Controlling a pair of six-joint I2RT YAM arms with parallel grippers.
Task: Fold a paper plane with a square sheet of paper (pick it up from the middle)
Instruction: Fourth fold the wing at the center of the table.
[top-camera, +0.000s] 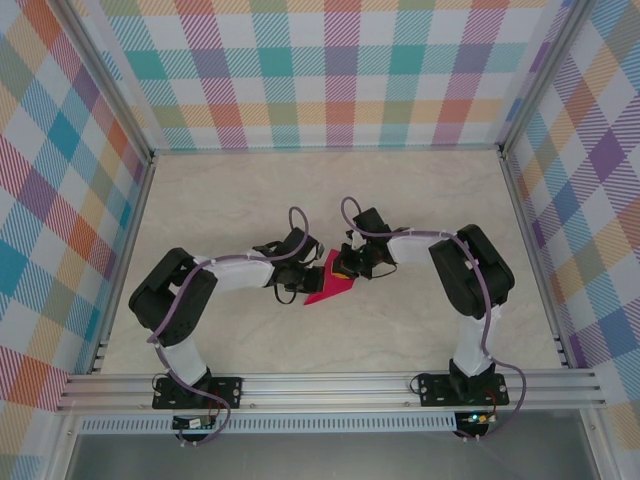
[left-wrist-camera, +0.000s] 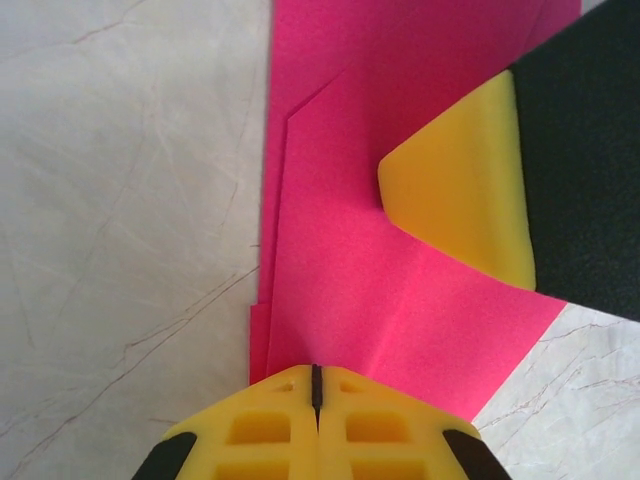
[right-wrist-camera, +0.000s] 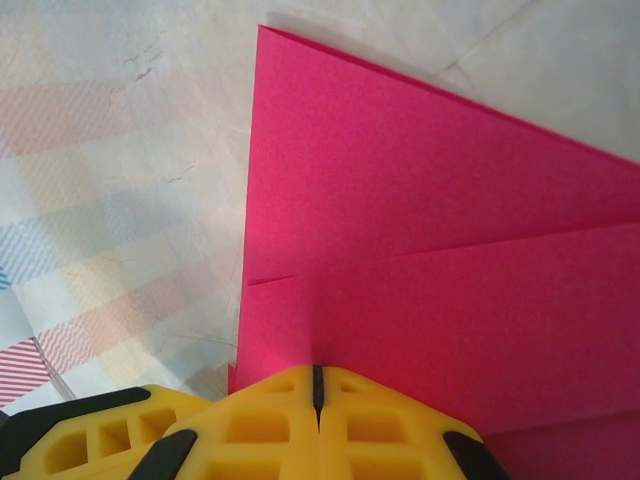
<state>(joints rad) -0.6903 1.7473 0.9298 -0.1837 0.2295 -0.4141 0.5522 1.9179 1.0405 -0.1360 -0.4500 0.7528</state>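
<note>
Pressing down on the folded pink paper, lying flat in the middle of the table, with the left gripper and the right gripper, both closed tight. Risking sliding the paper and making a crooked crease by pushing sideways, or tearing the thin layers by rubbing too hard

A: From above, how much of the pink paper is readable?
B: Little. Its 9 o'clock edge slips under the left gripper, its 2 o'clock side under the right gripper, and the creases are too small to tell.
A: Left wrist view?
B: The paper runs off at 12 o'clock, and a yellow pad covers it at 3 o'clock.
A: Right wrist?
B: Cut off at 3 o'clock.
</note>
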